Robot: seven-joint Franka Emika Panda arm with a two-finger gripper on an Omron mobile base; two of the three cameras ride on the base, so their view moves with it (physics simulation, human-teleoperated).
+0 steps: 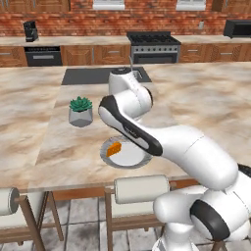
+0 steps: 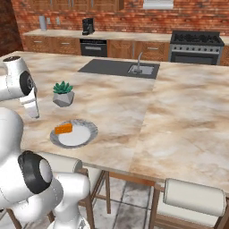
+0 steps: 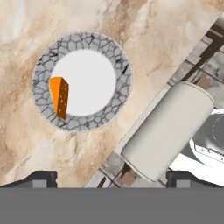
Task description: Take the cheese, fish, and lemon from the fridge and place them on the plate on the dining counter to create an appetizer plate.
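The round grey-rimmed plate [image 1: 104,153] [image 2: 91,129] [image 3: 83,39] lies near the front edge of the beige marbled dining counter [image 1: 59,142] [image 2: 179,125] [image 3: 166,39]. An orange cheese [image 1: 113,150] [image 2: 63,129] [image 3: 59,97] wedge rests on the plate's left side, partly over the rim. My gripper [image 3: 111,179] hangs open and empty well above the counter edge, the plate lying ahead of it in the hand view. The arm covers part of the plate in the left base view. The fish, the lemon and the fridge are out of view.
A small grey pot with a green plant [image 1: 81,112] [image 2: 63,95] stands just behind the plate. The dark inset sink [image 1: 93,76] [image 2: 118,67] lies farther back. Padded stools [image 1: 141,188] [image 2: 194,197] [image 3: 166,131] line the counter's near edge. A stove [image 1: 153,46] stands at the back wall.
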